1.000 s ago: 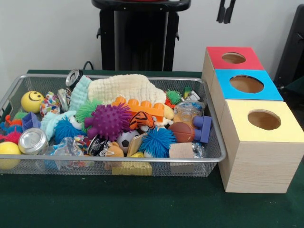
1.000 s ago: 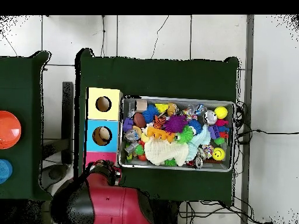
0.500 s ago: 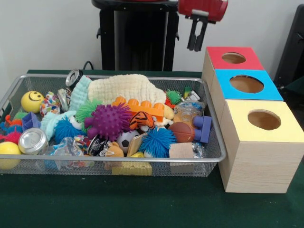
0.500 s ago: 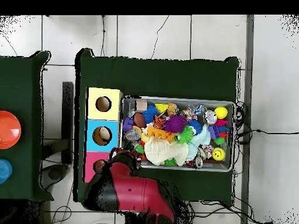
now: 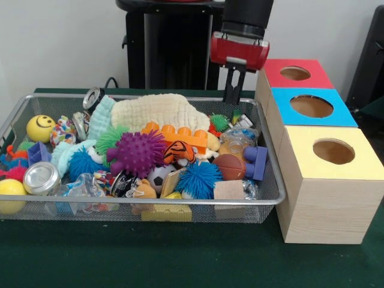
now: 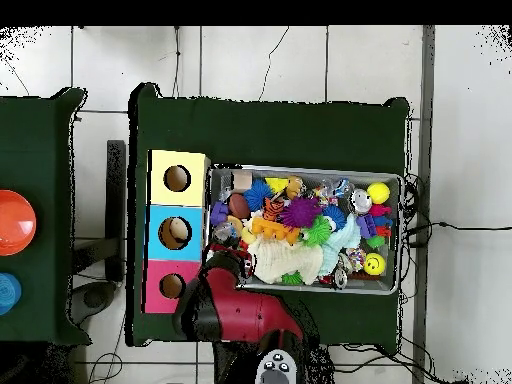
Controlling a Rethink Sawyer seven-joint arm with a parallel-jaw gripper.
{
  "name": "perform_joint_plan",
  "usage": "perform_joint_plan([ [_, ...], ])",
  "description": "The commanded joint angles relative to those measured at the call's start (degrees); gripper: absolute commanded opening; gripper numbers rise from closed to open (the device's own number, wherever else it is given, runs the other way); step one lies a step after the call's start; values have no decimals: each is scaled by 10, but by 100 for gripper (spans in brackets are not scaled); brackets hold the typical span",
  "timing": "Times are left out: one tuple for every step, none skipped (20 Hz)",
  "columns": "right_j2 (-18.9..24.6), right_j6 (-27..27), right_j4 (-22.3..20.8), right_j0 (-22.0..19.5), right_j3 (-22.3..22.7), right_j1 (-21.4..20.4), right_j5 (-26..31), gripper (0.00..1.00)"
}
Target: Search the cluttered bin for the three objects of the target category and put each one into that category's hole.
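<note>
Overhead view: green table [image 6: 300, 130] on tiled floor [image 6: 250, 60].

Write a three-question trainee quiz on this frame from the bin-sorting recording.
1. True or false: the gripper hangs over the bin's far corner, beside the red box.
2. Which box stands nearest the camera in the front view? A red, B blue, C yellow.
3. Fill in: the orange block lies against the purple spiky ____.

Key: 1 true; 2 C, the yellow box; 3 ball.
</note>
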Motion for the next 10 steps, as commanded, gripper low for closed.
perform_joint_plan([
  [79,127,-5,-12,27,68,-61,0],
  [81,130,-2,-11,27,70,-65,0],
  [82,132,1,-10,27,74,-68,0],
  [81,135,5,-8,28,76,-70,0],
  [81,136,7,-6,28,79,-75,0],
  [82,136,7,-6,28,81,-76,0],
  [86,135,5,-9,26,86,-80,0],
  [94,134,-1,-15,25,92,-86,0],
  [100,134,-4,-21,25,98,-91,0],
  [102,136,-4,-21,24,105,-97,0],
])
